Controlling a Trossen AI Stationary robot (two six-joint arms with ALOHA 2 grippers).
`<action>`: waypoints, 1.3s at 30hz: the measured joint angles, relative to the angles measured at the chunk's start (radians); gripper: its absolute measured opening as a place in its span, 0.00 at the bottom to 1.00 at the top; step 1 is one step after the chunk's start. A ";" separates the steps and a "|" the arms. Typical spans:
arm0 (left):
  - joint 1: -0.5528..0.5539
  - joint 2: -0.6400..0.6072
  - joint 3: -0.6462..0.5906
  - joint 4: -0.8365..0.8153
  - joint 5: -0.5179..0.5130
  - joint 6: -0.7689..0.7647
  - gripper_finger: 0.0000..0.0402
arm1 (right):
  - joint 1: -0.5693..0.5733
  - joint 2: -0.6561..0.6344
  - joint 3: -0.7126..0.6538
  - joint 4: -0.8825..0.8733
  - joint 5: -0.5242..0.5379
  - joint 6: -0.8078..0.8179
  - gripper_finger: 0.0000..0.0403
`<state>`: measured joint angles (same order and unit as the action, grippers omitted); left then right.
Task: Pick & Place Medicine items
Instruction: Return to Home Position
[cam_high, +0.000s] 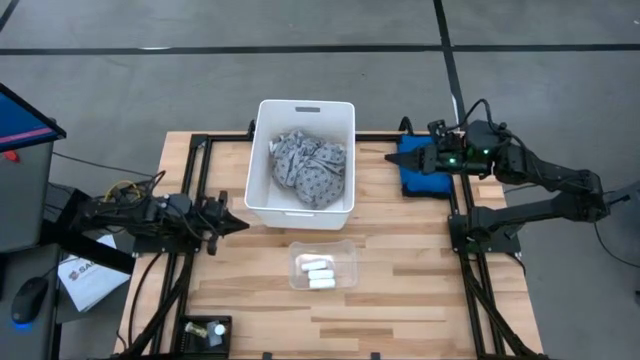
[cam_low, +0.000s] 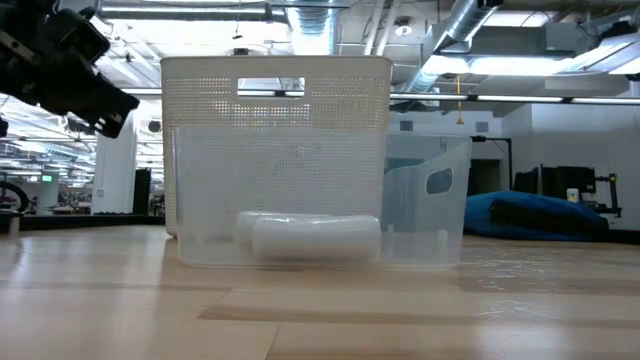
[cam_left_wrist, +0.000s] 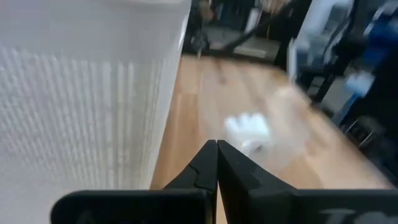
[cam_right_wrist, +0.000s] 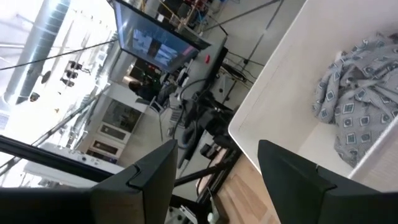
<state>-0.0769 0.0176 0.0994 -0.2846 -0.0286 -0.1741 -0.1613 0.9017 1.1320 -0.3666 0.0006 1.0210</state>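
Medicine items (cam_high: 318, 270) lying in clear tray (cam_high: 296, 250), mid-table, just beside front wall of white bin (cam_high: 300, 217). Risk, as judgement: left gripper (cam_high: 238, 222), fingers pressing together on nothing, sitting just beside bin's corner; careless swing while going home possibly nudging bin into tray and scattering items. Items lying near this gripper, to its right. Right gripper (cam_high: 395, 157), fingers standing apart, hovering over blue pouch (cam_high: 415, 183), well apart from items

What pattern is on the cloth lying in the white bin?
The cloth is grey with small dark squares, clearest in the right wrist view.
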 joint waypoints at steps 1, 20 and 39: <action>0.000 0.008 0.000 -0.004 -0.001 0.013 0.00 | 0.004 0.006 0.000 0.005 0.000 -0.004 0.55; 0.000 0.038 -0.001 0.014 -0.121 0.062 0.01 | -0.059 -0.054 0.000 -0.080 -0.172 -0.191 0.55; 0.000 0.038 -0.002 0.017 -0.121 0.064 0.01 | -0.161 -0.100 -0.001 -0.107 -0.344 -0.654 0.55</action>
<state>-0.0769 0.0551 0.0978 -0.2680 -0.1493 -0.1101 -0.3227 0.8018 1.1309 -0.4734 -0.3431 0.3666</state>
